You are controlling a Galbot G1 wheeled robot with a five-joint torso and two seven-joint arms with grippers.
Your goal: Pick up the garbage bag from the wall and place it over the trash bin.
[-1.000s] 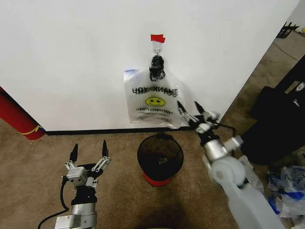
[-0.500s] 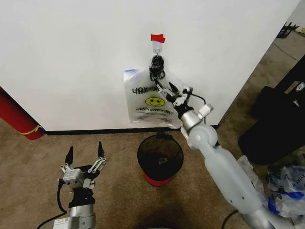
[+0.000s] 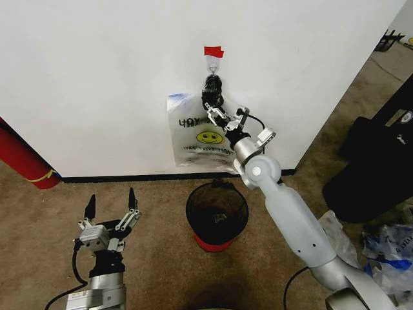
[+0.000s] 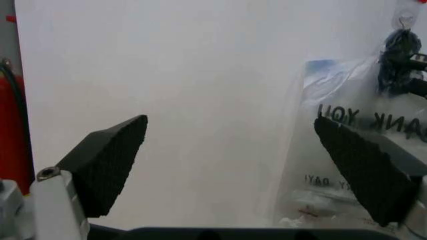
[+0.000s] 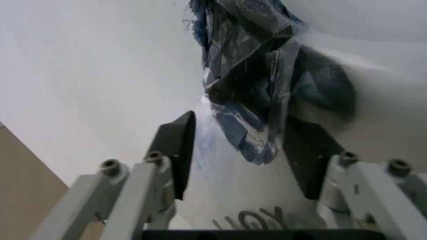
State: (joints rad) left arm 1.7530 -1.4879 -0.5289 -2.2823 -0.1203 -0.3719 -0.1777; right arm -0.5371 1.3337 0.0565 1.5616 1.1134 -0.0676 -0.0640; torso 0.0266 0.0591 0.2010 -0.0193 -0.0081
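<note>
While the left gripper waits high over the carpet with its fingers apart, the garbage bag hangs on the white wall from a small hook under red tape. Directly below stands the trash bin. The right gripper is raised to the bag's bunched dark handles, fingers spread either side of them, not clamped.

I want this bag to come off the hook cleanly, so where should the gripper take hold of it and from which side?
Grip the garbage bag at its dark bunched handles just under the hook, coming straight at the wall. The right gripper already brackets that knot, open.
</note>
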